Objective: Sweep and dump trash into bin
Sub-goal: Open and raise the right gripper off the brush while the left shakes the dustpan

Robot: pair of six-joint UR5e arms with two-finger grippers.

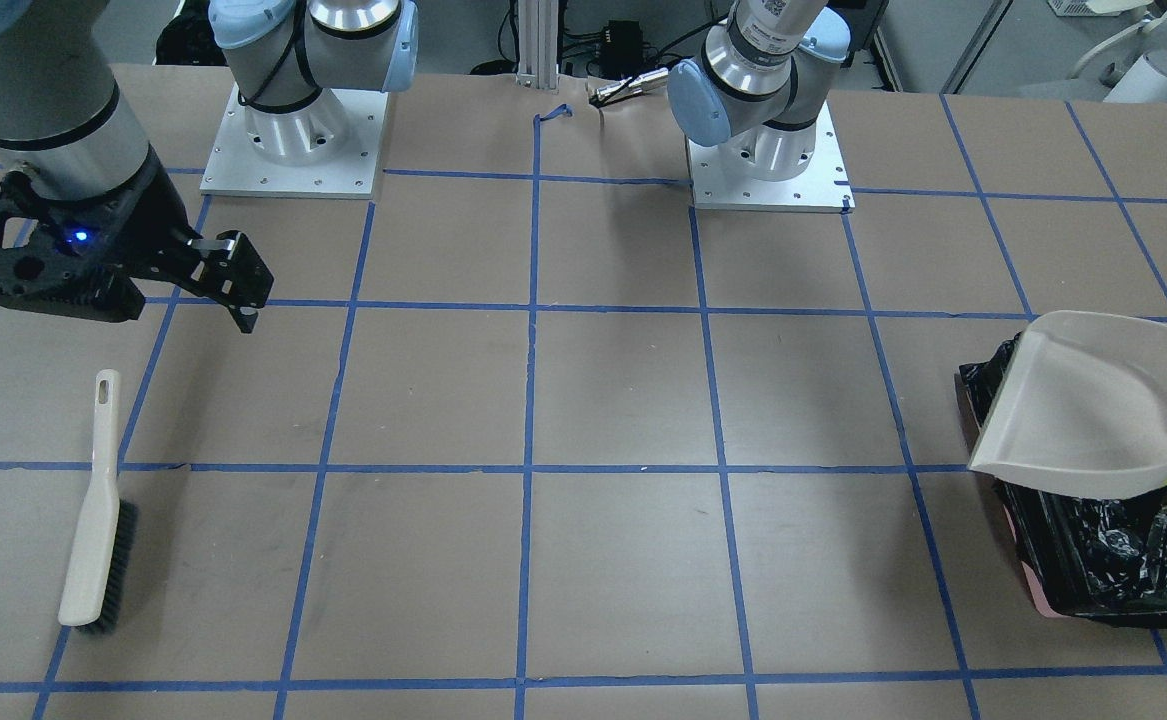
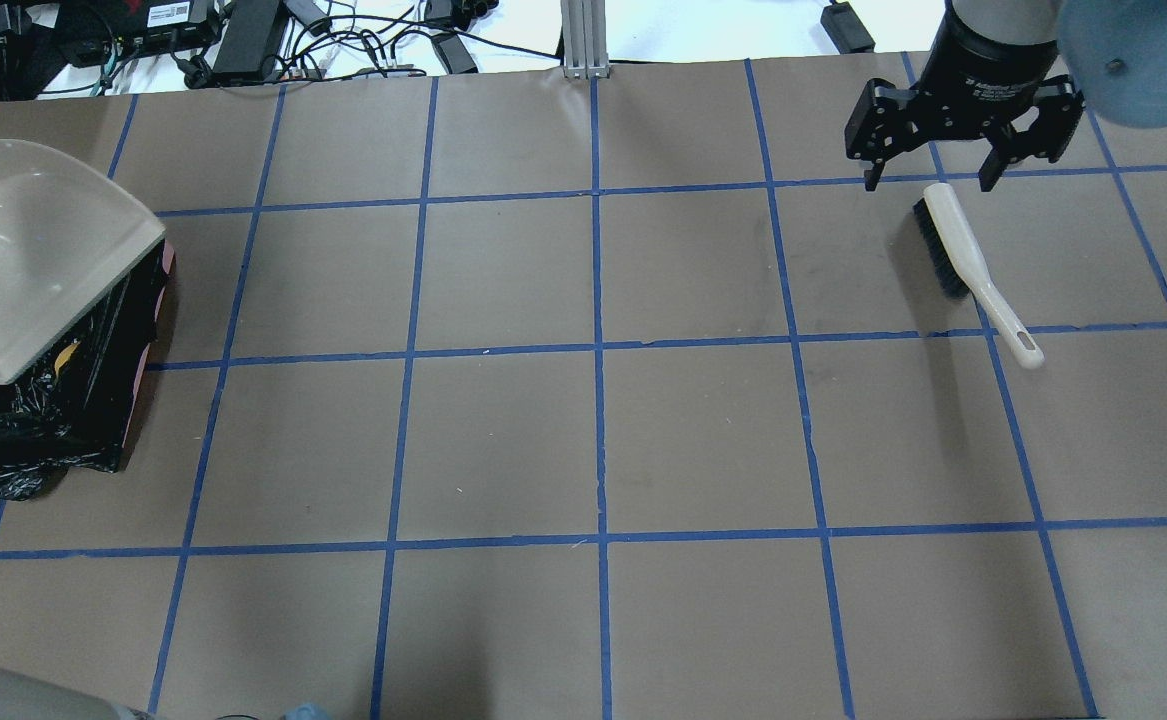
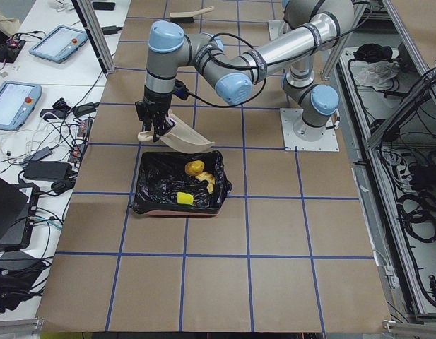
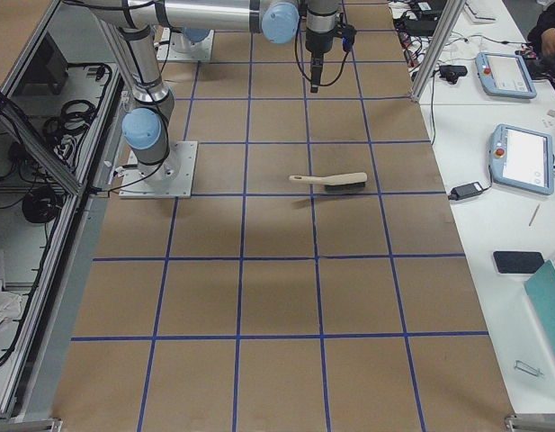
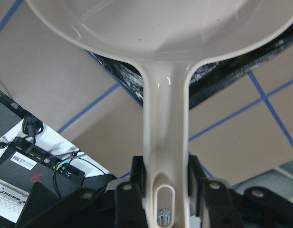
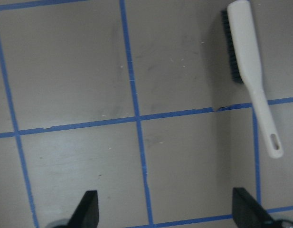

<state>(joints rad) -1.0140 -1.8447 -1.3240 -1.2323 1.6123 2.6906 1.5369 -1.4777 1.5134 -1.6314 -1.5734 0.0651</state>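
Observation:
The bin (image 3: 150, 205), pinkish with a black bag, holds the trash: a golden potato (image 3: 194, 167), a pale slice (image 3: 208, 182) and a yellow sponge piece (image 3: 183, 198). The bin also shows in the overhead view (image 2: 33, 440) and the front view (image 1: 1113, 570). My left gripper (image 5: 166, 190) is shut on the handle of the beige dustpan (image 2: 33, 250), which is tilted over the bin's edge (image 1: 1093, 400). My right gripper (image 2: 930, 178) is open and empty, high above the table, off to the side of the white brush (image 2: 973, 270). The brush lies flat on the table (image 6: 248, 61).
Brown paper with a blue tape grid (image 2: 598, 350) covers the table. The two arm bases (image 1: 293, 130) stand at the robot's side. Cables and power bricks (image 2: 243, 30) lie beyond the far edge. Tablets (image 3: 16, 102) sit on a side table.

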